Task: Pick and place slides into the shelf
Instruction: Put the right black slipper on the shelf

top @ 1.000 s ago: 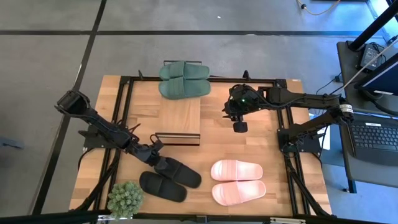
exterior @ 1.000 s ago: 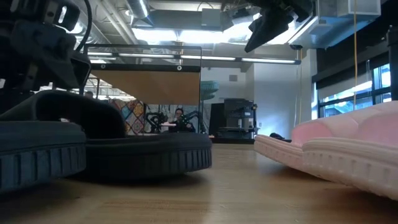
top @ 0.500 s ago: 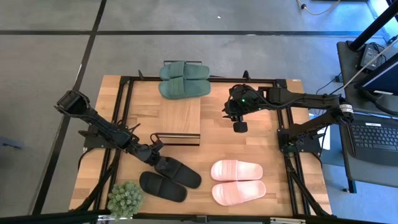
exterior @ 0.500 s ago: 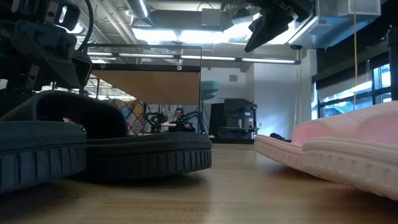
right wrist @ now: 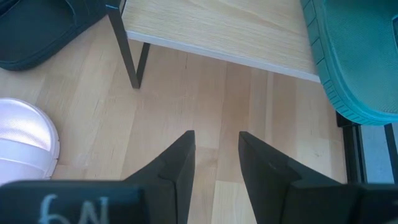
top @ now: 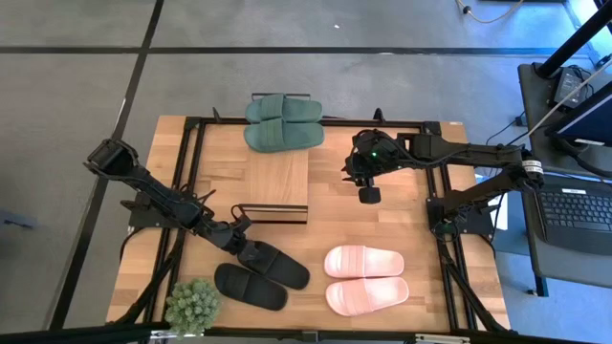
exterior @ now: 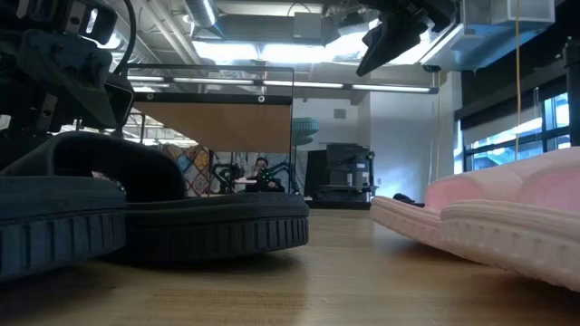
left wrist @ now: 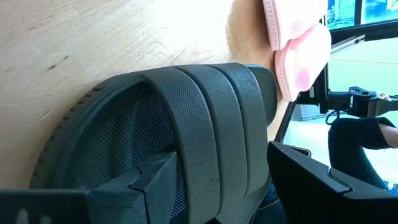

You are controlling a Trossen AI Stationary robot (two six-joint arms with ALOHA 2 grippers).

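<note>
My left gripper [top: 251, 250] is down on a black slide [top: 282, 268] near the table's near edge, with the slide's ridged strap between its fingers [left wrist: 155, 177]. The second black slide [top: 251, 285] lies beside it, nearer the edge. Two pale pink slides [top: 365, 277] lie flat to their right. The shelf [top: 277, 182] stands mid-table, and two dark green slides [top: 283, 122] rest on its far end. My right gripper [top: 368, 194] hangs above the table to the right of the shelf, fingers [right wrist: 186, 155] nearly together, holding nothing. My left gripper has the black slide's broad strap [left wrist: 211, 130] between its two fingers, one finger over the footbed at one edge of the strap, the other past the opposite edge. It comes slanting down from the table's left. The slide's sole [exterior: 208, 231] lies flat on the table.
A small green potted plant [top: 193, 306] stands at the near left corner, close to the black slides. A black metal frame [top: 191, 153] runs around the tabletop. Bare wood lies between the shelf and the pink slides.
My left gripper has stayed where it was at the black slide. The slides and my right arm have kept still.
</note>
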